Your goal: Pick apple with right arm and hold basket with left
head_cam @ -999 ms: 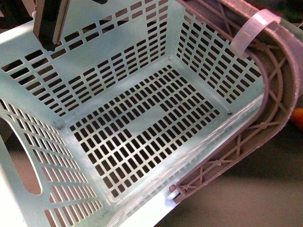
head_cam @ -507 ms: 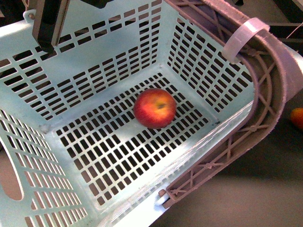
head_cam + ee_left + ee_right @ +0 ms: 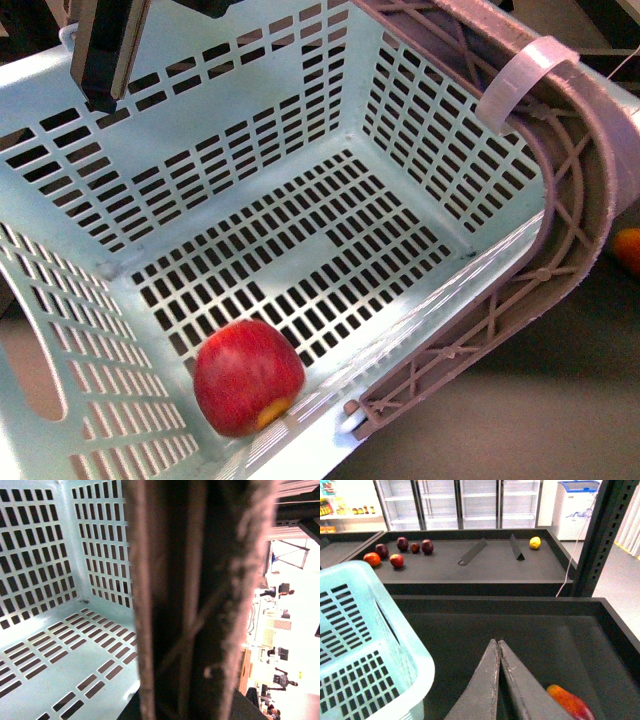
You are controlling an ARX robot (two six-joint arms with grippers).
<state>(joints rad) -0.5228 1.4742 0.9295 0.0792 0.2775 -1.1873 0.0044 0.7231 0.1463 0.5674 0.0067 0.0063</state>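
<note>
The apple (image 3: 247,376) lies in the basket (image 3: 190,85), in the near corner of the slotted floor and against the near wall, so the picking looks done and the holding step is in hand. The next move, as I judge it, calls for a level, steady basket so the apple does not roll.

The right fingers (image 3: 482,690) are pressed together and empty, over a dark bin (image 3: 470,630) beside the basket. The left fingers (image 3: 100,60) are at the far rim. Their wrist view shows a blurred handle (image 3: 200,605) and the basket's slotted inside but not the fingers, so I cannot tell their opening.
</note>
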